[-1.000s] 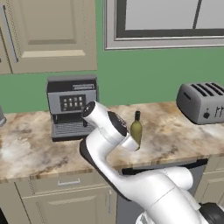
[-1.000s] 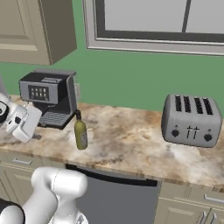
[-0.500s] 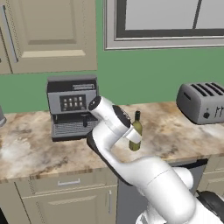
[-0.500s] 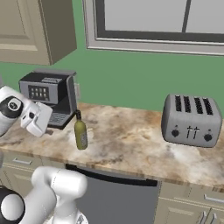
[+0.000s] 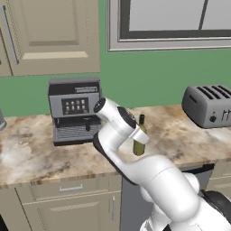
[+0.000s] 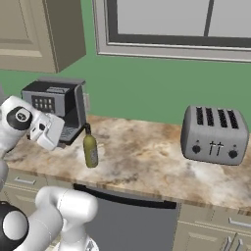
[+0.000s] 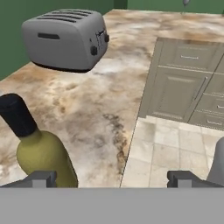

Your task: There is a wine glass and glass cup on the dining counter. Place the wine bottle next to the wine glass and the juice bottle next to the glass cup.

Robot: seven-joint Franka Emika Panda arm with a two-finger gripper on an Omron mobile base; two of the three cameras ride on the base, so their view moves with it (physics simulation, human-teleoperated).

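The wine bottle (image 5: pixel 139 143), slim and olive-green with a dark neck and black top, stands upright near the front of the marbled counter (image 5: pixel 180 135). It also shows in the right base view as the wine bottle (image 6: pixel 90 149). My gripper (image 7: pixel 113 179) is open, level with the bottle's shoulder, and the wine bottle (image 7: pixel 39 151) sits just beyond the left fingertip (image 7: pixel 43 178), untouched. From the right base view the gripper (image 6: pixel 55 135) hangs a short way left of the bottle. The wine glass, glass cup and juice bottle are out of view.
A grey coffee machine (image 5: pixel 74 110) stands at the back left, close behind the arm. A silver four-slot toaster (image 6: pixel 213 133) sits at the right. Beige cabinet doors and drawers (image 7: pixel 183 83) line the counter's front, above a tiled floor (image 7: pixel 175 148).
The hand has swung to the right toward the wine bottle and is now close beside it. The bottle has not moved, and the jaws stay wide.
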